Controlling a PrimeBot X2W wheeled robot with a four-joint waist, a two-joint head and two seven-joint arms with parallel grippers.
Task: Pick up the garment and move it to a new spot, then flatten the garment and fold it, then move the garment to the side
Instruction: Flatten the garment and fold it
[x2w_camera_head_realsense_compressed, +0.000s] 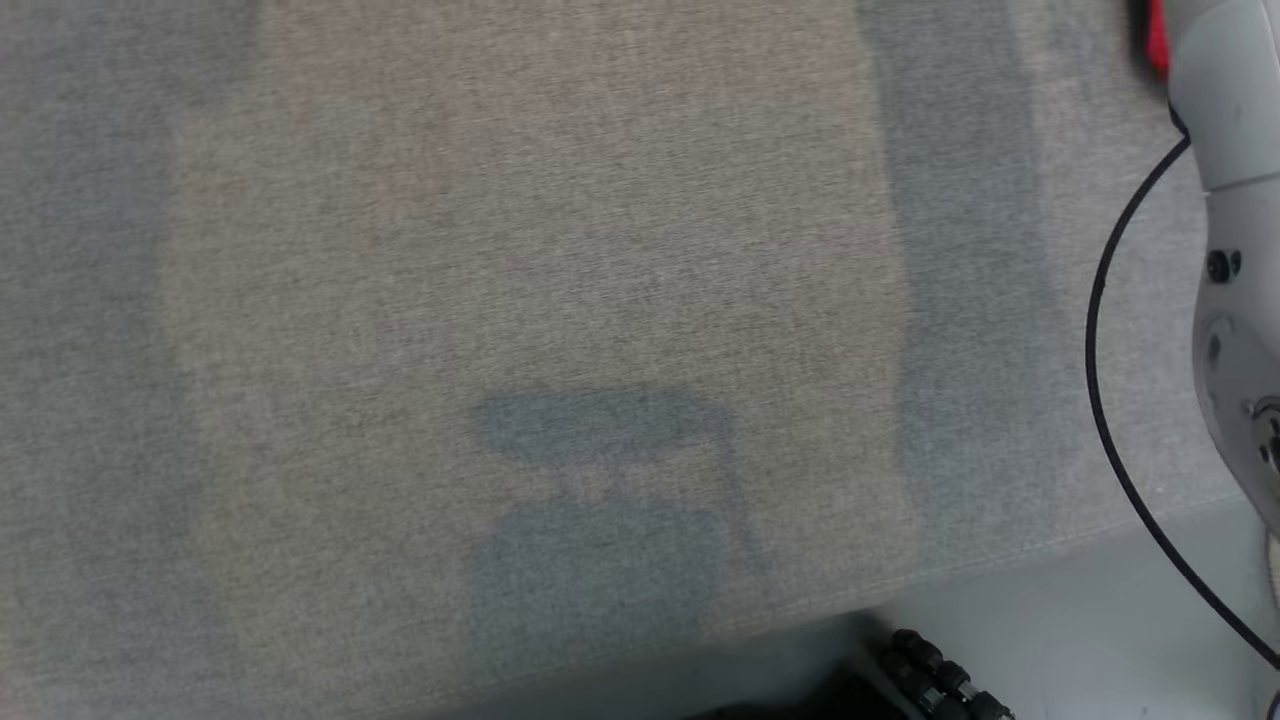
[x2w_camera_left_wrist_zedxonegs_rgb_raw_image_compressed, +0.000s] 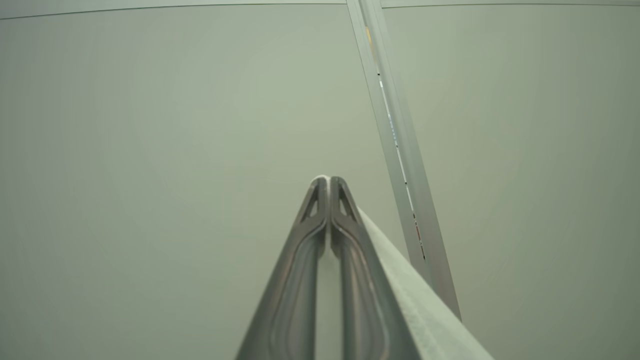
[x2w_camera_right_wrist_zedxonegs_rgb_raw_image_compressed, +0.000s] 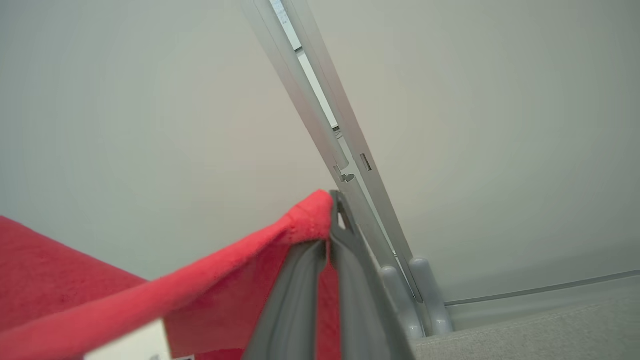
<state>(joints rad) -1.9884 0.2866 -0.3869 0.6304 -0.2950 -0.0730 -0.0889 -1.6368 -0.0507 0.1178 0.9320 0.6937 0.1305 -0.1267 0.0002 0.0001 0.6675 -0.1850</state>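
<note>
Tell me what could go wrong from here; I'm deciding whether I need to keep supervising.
The right gripper pinches the red garment by an edge near its fingertips, so it may slip out while carried. A black cable loops beside the right forearm; hanging cloth might snag it.

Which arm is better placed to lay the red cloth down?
Right. The right gripper is shut on the red garment; the left gripper is shut with no red cloth in it.
</note>
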